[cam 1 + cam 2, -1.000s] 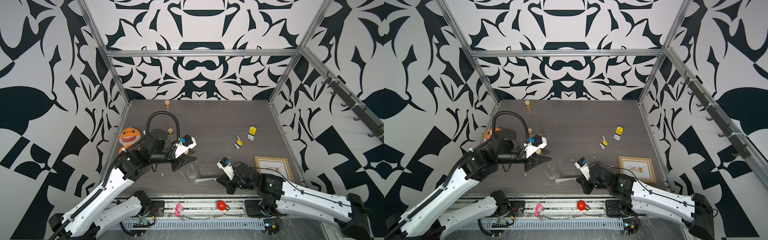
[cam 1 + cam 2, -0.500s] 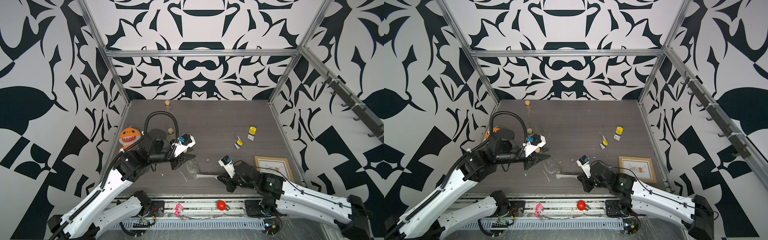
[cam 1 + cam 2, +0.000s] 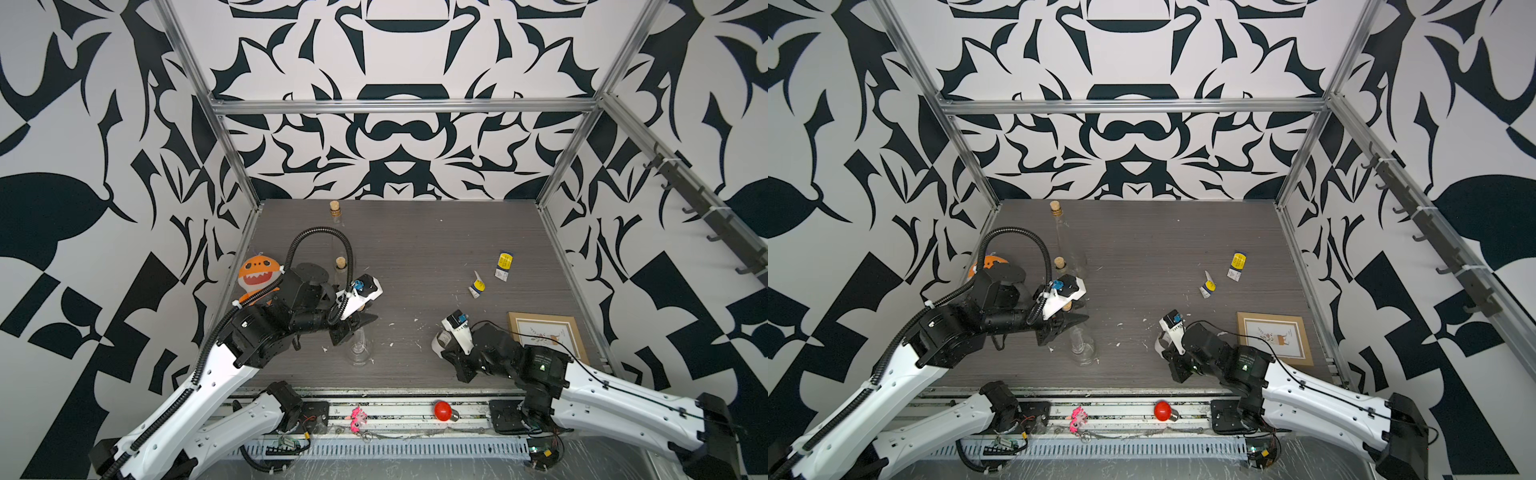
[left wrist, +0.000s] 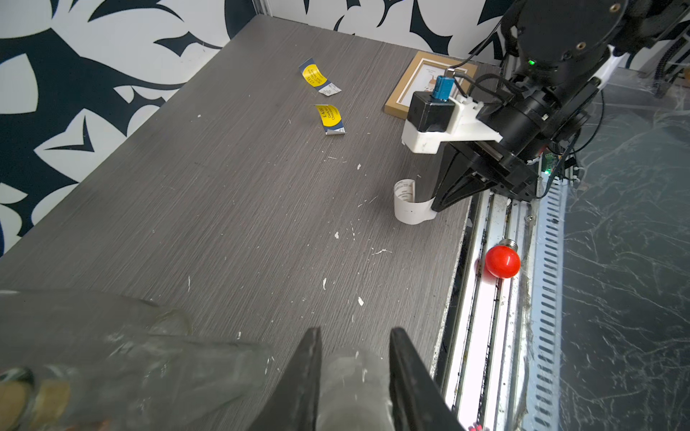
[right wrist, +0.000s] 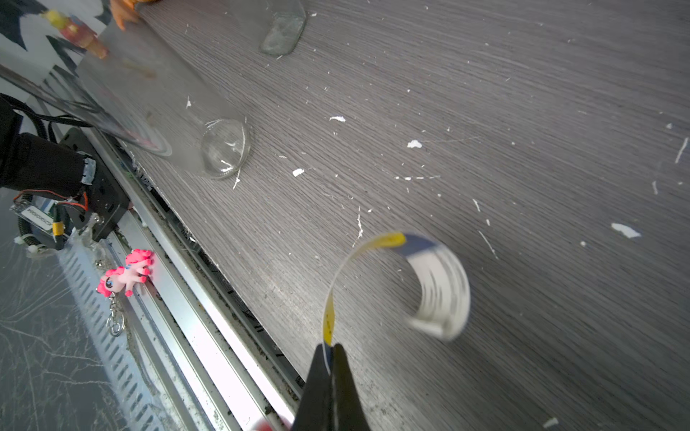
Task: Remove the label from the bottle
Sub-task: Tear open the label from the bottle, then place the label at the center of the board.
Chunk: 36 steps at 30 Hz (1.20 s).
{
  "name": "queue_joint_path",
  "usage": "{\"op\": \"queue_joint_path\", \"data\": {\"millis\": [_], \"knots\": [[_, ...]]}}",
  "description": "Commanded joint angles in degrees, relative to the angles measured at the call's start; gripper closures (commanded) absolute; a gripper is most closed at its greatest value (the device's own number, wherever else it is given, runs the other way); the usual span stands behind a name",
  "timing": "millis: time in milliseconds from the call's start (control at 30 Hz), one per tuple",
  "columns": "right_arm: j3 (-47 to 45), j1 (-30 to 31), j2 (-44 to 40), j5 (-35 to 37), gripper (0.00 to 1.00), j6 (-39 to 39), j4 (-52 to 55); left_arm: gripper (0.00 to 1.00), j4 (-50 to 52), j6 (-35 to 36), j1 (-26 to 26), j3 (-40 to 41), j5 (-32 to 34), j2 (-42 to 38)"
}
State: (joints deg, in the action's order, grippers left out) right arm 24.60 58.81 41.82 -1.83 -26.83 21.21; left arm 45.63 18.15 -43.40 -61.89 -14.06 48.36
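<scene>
- The label is off the glass as far as I can see. It hangs as a loose curl from the right gripper, whose jaws are pinched tight on one end of the strip.
- That curl is well apart from the bottle, over toward the front right of the table. Both top views show the gap.
- The bottle is front left, with the left gripper clamped narrow around it and glass filling the space between the jaws. I can't tell if its base touches the tabletop or sits just above it.
- The glass looks bare to me, with no band of paper round it. A few pale flecks on it in the left wrist view could be glue or paper bits, so maybe a little cleanup is left. Otherwise I'd call the main job done, bar putting the strip down somewhere.
- As for reading anything, the held strip is yellow, dark blue and white with grey lines of small print on one face and plain white on the other. It's too blurred or too tiny to make out.
- A loose sticker and a second sticker lie further back on the table. Both have a yellow patch with dark text on blue, but I can't read the print.
- I can't spot a brand name anywhere.
</scene>
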Motion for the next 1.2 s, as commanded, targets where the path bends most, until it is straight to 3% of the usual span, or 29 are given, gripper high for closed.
{"op": "queue_joint_path", "data": {"millis": [0, 100, 200, 567, 700, 1033, 1100, 1167], "knots": [[3.4, -0.9, 1.2, 1.3, 1.0, 1.9, 0.1, 1.0, -0.7, -0.6, 0.1, -2.9, 5.6, -0.3], [5.7, -3.1, 3.0, 1.5, 1.0, 3.9, 0.6, 1.0, -2.1, -2.4, 0.1, -1.8, 13.3, -1.1], [7.5, -6.7, 4.1, 1.2, 1.0, 5.3, 1.3, 1.0, -2.5, -2.7, 0.1, -0.7, 16.6, -2.2], [16.9, -19.8, 6.7, 1.9, 1.0, 11.4, 13.4, 1.0, -3.5, -5.7, 0.2, 0.6, 14.5, -3.9], [18.3, -25.0, 9.4, -0.4, 1.0, 10.6, 14.7, 1.0, -3.1, -7.4, 0.2, -0.4, 11.0, -3.2], [21.9, -27.5, 16.8, 3.5, 1.0, 10.1, 16.6, 1.0, -6.0, -8.6, 0.9, 3.4, 12.0, -2.7], [22.9, -27.5, 17.8, 3.3, 1.0, 11.1, 16.4, 0.87, -5.8, -8.8, 0.9, 3.7, 12.3, -2.8], [24.2, -27.5, 19.7, 3.8, 1.0, 12.5, 16.2, 0.79, -5.9, -9.2, 1.0, 4.3, 12.0, -2.8]]}}
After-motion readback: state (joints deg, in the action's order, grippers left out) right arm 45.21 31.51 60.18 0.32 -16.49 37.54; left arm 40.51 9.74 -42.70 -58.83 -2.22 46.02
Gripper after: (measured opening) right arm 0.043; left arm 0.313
